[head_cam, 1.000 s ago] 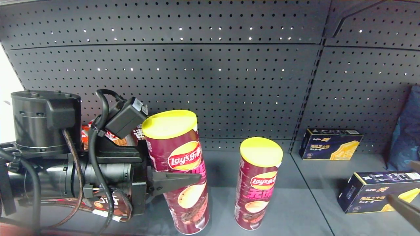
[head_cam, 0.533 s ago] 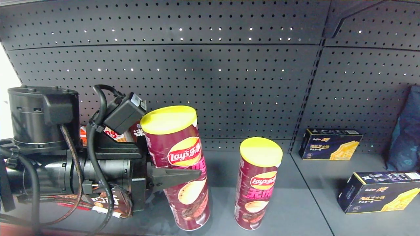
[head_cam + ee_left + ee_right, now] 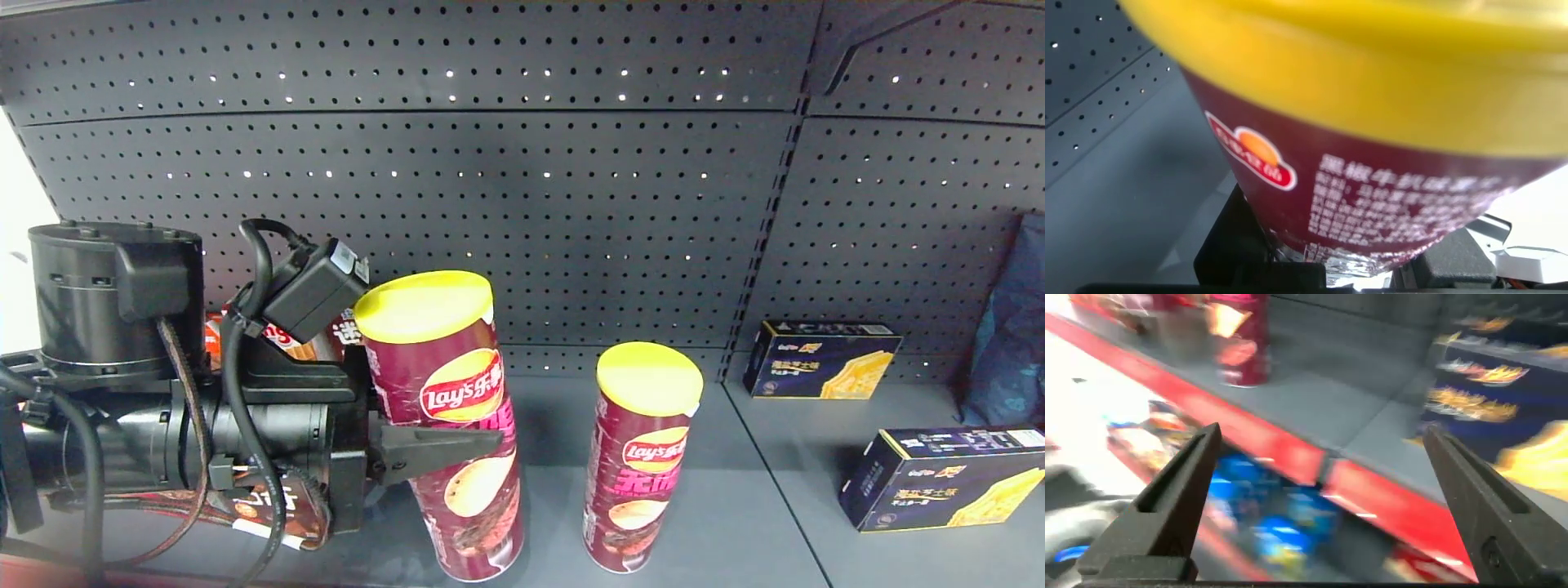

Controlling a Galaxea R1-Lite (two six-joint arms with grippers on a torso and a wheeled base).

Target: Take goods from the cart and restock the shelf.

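Note:
A maroon chips can (image 3: 461,392) with a yellow lid leans slightly at the shelf's front left. My left gripper (image 3: 469,437) is shut on its middle, one black finger (image 3: 433,447) crossing the front. The left wrist view looks down on the same chips can (image 3: 1372,188) from close up. A second, matching can (image 3: 643,465) stands upright to its right, apart from it. My right gripper (image 3: 1323,498) hangs open and holds nothing, in front of and below the shelf's red front edge (image 3: 1315,465), over blurred blue goods (image 3: 1266,531).
Two dark blue and yellow boxes (image 3: 824,359) (image 3: 947,478) lie on the right shelf bay, with a blue bag (image 3: 1012,343) at the far right. Snack packs (image 3: 273,506) lie under and behind my left arm. A perforated back panel (image 3: 522,212) closes the shelf.
The left gripper lifted the held can slightly, then brought it back down. The right gripper's fingertip, at the head view's lower right a second ago, has left that view.

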